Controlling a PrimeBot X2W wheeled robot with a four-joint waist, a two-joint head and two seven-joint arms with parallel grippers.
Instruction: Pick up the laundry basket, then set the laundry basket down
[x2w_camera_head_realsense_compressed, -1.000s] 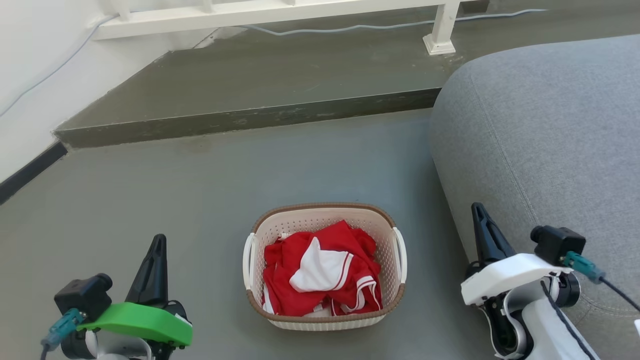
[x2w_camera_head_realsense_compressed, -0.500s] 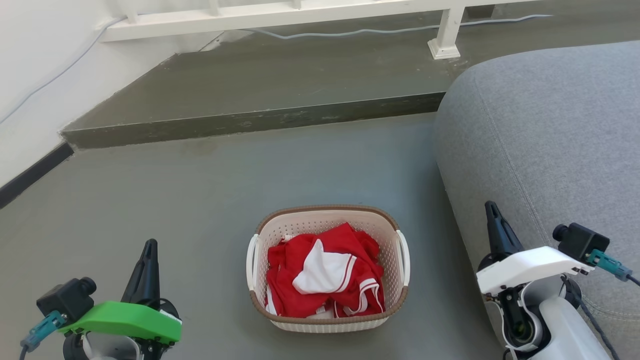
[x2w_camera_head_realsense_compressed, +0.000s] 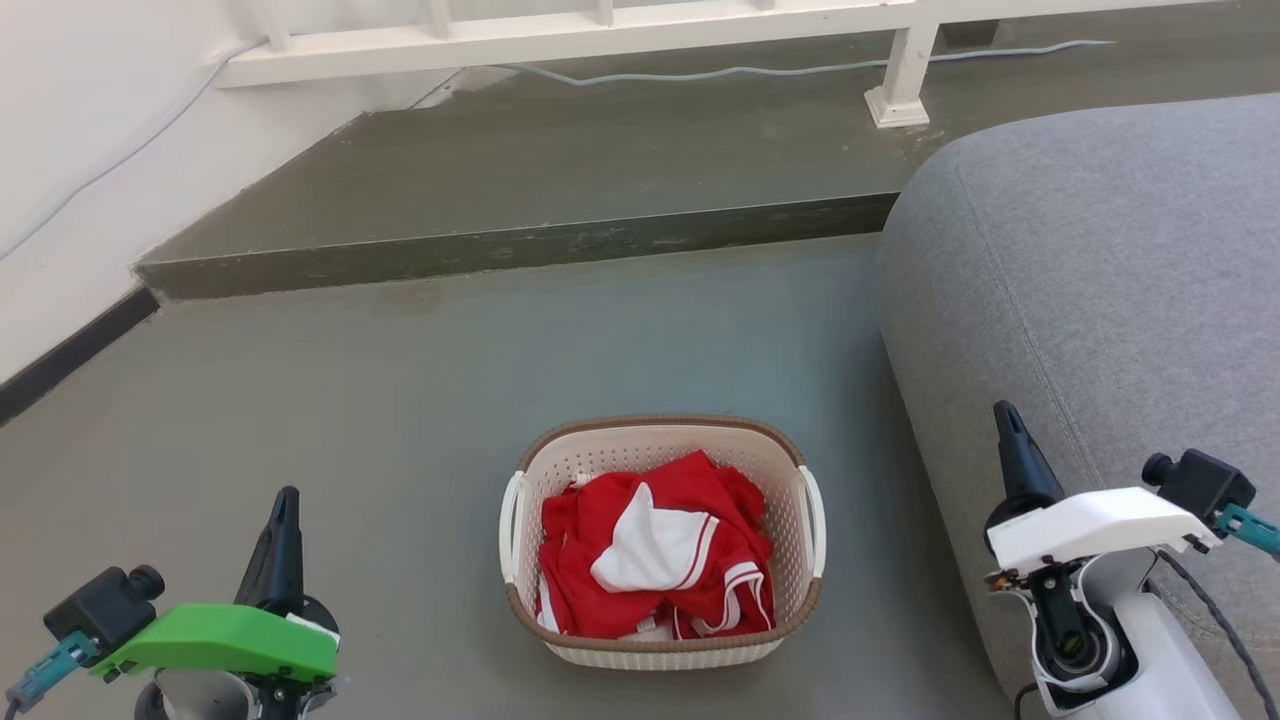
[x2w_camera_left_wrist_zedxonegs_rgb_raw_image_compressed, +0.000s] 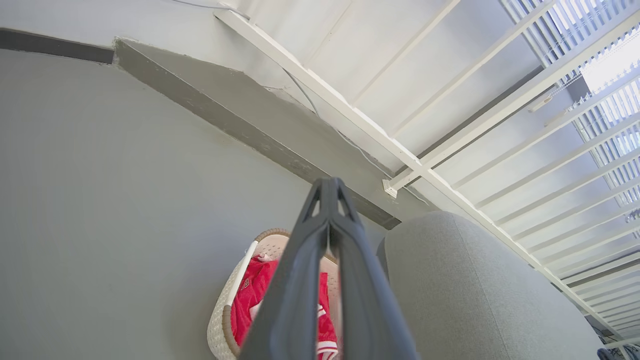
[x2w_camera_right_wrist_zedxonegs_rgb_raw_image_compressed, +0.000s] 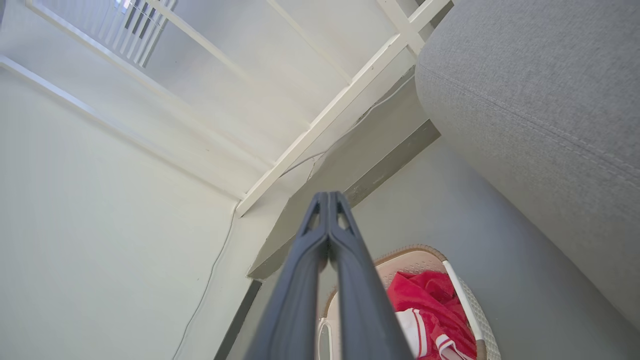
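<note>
grey floor (x2w_camera_head_realsense_compressed: 300, 400) — laundry basket (x2w_camera_head_realsense_compressed: 660, 652), sofa (x2w_camera_head_realsense_compressed: 1100, 250)

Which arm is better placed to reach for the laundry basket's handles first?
Left, marginally. The left gripper has bare floor between it and the laundry basket's near handle; the right gripper hangs close beside the grey sofa. Both are shut and apart from the basket.

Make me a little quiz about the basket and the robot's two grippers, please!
1. True or false: a gripper is holding the laundry basket up in the air.
2. What lies in the basket? A) blue towels B) red and white clothes C) nothing
3. Fill in: the grey sofa is on the robot's ___ side of the basket.
Key: 1. False: it stands on the floor, apart from the left gripper and the right gripper, both shut. 2. B. 3. Right.
</note>
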